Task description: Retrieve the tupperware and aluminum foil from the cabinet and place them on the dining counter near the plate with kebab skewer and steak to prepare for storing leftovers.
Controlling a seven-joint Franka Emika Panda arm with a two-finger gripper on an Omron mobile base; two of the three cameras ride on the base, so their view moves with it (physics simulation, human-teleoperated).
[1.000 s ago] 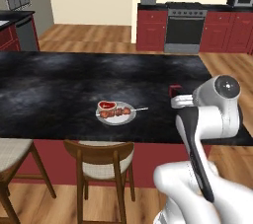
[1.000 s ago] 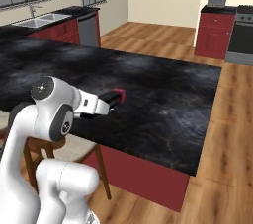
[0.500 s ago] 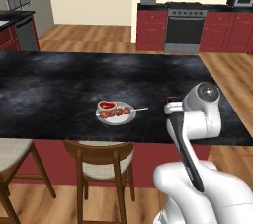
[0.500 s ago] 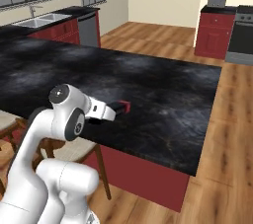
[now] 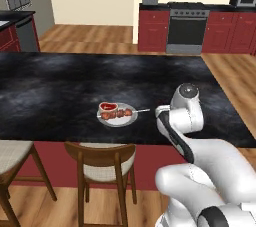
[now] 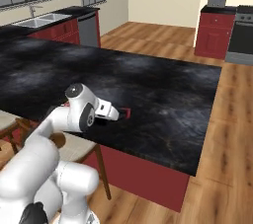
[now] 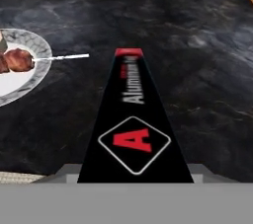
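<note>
Left base view: one table (image 5: 60, 86), its black marbled top spreading ahead of and to both sides of the claw (image 6: 117, 114); two stools stand at its near edge. One plate (image 5: 118, 119) lies on the table just left of the claw, bearing one steak and one skewer, the stick pointing toward the claw. One foil box (image 7: 134, 114) runs straight out ahead of the claw, low over the table, its red end farthest away; whether it already rests on the top cannot be told. The box reaches back to where the fingertips would be, so the claw appears to pinch its near end, though the fingers themselves are hidden. Progress, as judged: the foil has been carried to the plate and awaits release. No tub is seen on the table; fetching it from the cabinet remains.
</note>
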